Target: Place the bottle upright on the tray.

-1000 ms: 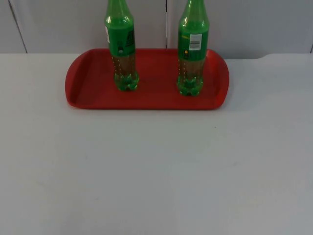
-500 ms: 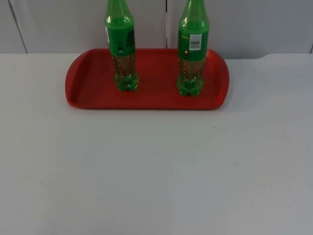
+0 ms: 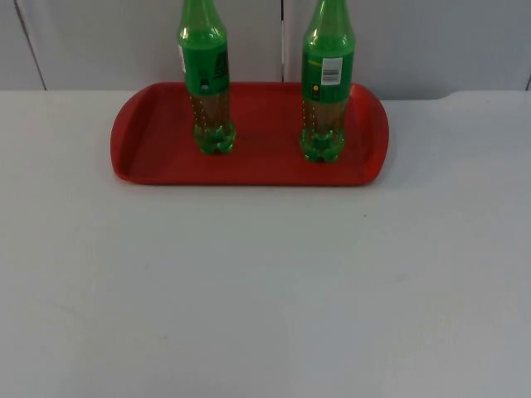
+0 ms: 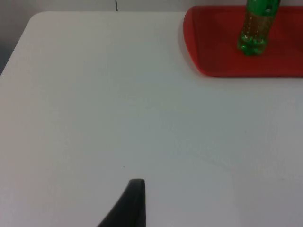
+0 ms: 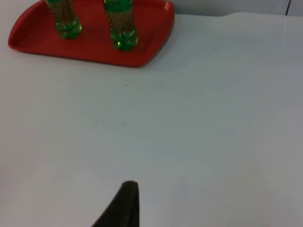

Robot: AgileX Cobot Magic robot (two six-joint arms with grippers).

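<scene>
A black fingertip of the left gripper (image 4: 128, 205) is showing as a smooth, matte wedge narrowing to a blunt rounded tip. The right gripper (image 5: 122, 204) fingertip is looking alike: black, tapered, unmarked.

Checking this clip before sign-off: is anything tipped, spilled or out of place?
Nothing stands out. Both green bottles, left and right, stand upright and apart on the red tray; no spill shows on the white table.
</scene>
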